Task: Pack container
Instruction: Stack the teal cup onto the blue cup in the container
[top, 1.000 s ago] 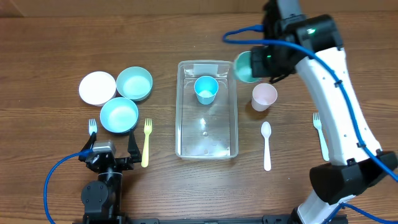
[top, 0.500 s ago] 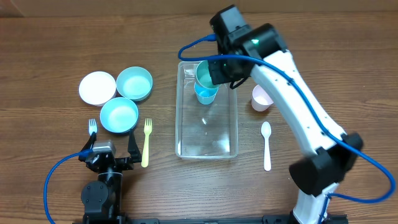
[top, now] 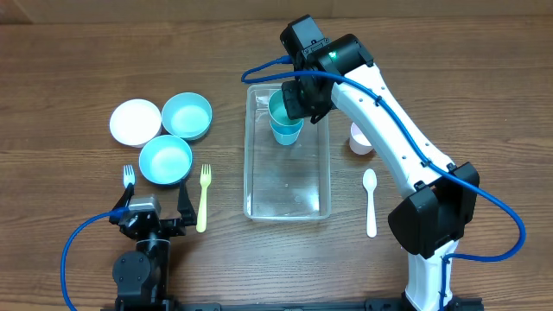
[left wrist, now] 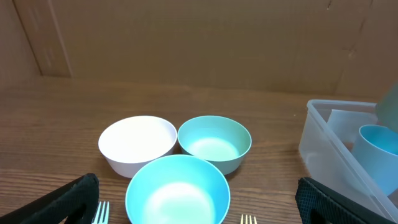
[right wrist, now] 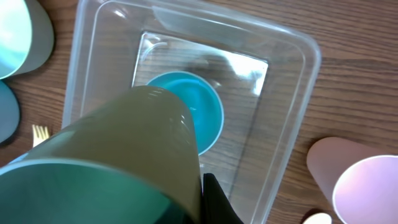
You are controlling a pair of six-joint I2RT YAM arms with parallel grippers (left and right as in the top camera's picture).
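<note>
Container (top: 289, 181) sits on the worktop (top: 69, 52) at ctr of the overhead view, clear plastic, long side running top to bottom of frame. At its top end a blue cup (top: 288, 132) stands inside, mouth up. R hand (top: 300, 99) is over that same end, clamped tight on a green cup (top: 280, 107), which hangs right above the blue cup and overlaps it in the view; can't tell if the two cups touch. R wrist view: green cup (right wrist: 118, 155) fills the lower left of frame, blue cup (right wrist: 199, 109) just behind it inside the container (right wrist: 301, 93), and a pink cup (right wrist: 351, 180) outside the tub wall at lower right. Overhead, the pink cup (top: 359, 142) stands just right of the container, partly hidden by the arm. White spoon (top: 370, 200) lies further down on the right, apart from the tub. L hand (top: 151, 212) is at lower left of frame, fingers (left wrist: 68, 199) spread fully wide w/ nothing held. Above it in frame, three bowls bunched close, all mouth up: white bowl (top: 136, 121), pale teal bowl (top: 187, 116), blue bowl (top: 165, 160). Small fork (top: 128, 177) lies below the white bowl, handle end hidden under the L hand. Yellow fork (top: 204, 197) lies btwn the L hand and the container, tines toward top of frame.
</note>
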